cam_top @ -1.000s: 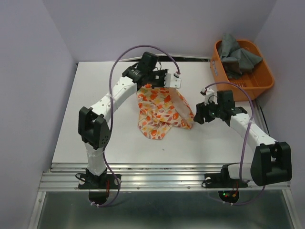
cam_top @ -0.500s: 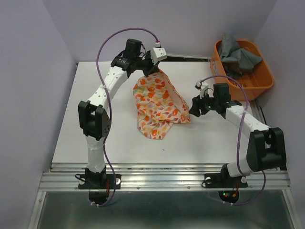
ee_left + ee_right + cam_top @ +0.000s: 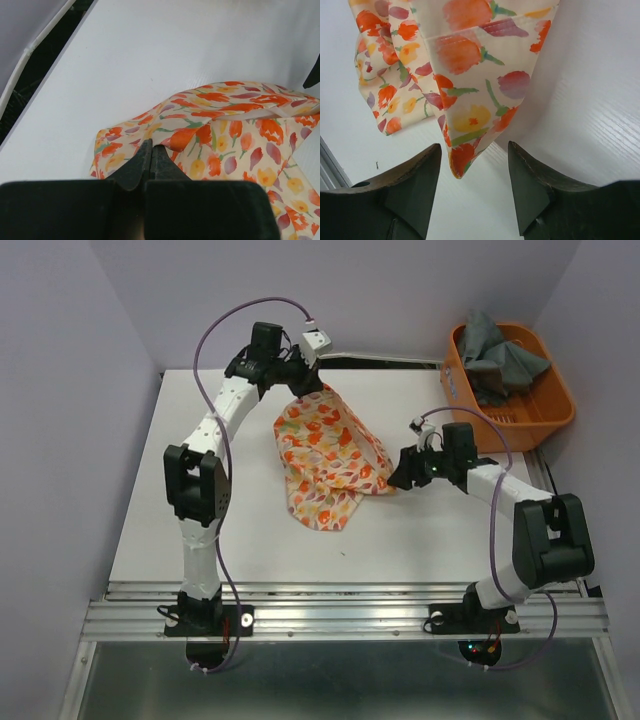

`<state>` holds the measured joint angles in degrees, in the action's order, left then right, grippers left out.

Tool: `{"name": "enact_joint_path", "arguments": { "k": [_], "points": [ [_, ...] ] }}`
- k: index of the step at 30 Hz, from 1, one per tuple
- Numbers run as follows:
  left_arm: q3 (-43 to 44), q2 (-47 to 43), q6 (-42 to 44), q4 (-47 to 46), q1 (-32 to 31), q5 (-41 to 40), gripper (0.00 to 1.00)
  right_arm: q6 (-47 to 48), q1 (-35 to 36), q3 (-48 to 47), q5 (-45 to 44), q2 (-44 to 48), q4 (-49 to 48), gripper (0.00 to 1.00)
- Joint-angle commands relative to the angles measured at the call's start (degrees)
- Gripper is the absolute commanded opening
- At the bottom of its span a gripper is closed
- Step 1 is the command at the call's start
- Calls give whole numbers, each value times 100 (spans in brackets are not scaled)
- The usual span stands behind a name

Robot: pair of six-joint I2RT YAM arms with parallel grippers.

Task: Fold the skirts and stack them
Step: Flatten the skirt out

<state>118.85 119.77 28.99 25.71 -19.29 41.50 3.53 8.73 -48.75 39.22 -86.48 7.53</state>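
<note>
Printed skirt: the printed skirt (image 3: 325, 455) is in the middle of the table (image 3: 246, 495), towards the far edge. Its far corner is lifted and the rest drapes down onto the table towards the near edge.
Long axis: it runs from far to near, with one loose corner sticking out towards the right edge.
Left fingers: the left fingers (image 3: 151, 155) are closed, pinching the far corner of the printed skirt and holding it up near the far edge.
Right fingers: the right fingers (image 3: 398, 476) are spread apart and hold nothing. They are at the loose right-hand corner.
Key relation: in the right wrist view the tip of that corner points into the gap between the spread fingers. It sits closer to one finger than the other, and I cannot tell whether it touches.
Nearer arm: the right arm is nearest the free corner.
Next move, as I judge it: close on that corner, centring it first so the cloth does not slip out.
Grey skirt: the grey skirt (image 3: 500, 355) is bunched in the basket (image 3: 545, 415) at the far right corner, well apart from both arms and not yet folded.
</note>
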Motion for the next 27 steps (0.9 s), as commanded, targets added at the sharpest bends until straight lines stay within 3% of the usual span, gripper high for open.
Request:
{"name": "enact_joint_path", "arguments": {
  "k": [1,5,6,8,9,10,17,20,22,27],
  "points": [
    [218,-120,-192,-251,92,236,0,-282,189,32,-272,-141,-664,59],
    [165,-138,-192,-277,127,254,0,-651,252,15,-1170,-430,-1192,42],
    [156,-146,-192,-286,136,254,0,-721,252,-11,-1310,-484,-1314,30],
    [104,-173,-201,-304,162,262,0,-845,252,-142,-1750,-572,-1359,19],
    [86,-199,-227,-321,188,263,0,-776,252,-196,-1908,-633,-1351,7],
    [69,-234,-288,-330,206,263,0,-714,252,-257,-2197,-642,-1272,2],
    [762,-497,-342,-173,698,-36,0,998,252,-1232,-2963,-221,-227,1],
    [833,-936,79,47,830,-212,0,1737,252,-2092,-3236,16,291,1],
    [554,-1574,509,74,848,-195,0,2202,252,-2837,-3350,87,696,1],
    [-1458,-3307,1002,-391,865,-1,0,2863,252,-3842,-3649,412,1679,1]
  ]
}}
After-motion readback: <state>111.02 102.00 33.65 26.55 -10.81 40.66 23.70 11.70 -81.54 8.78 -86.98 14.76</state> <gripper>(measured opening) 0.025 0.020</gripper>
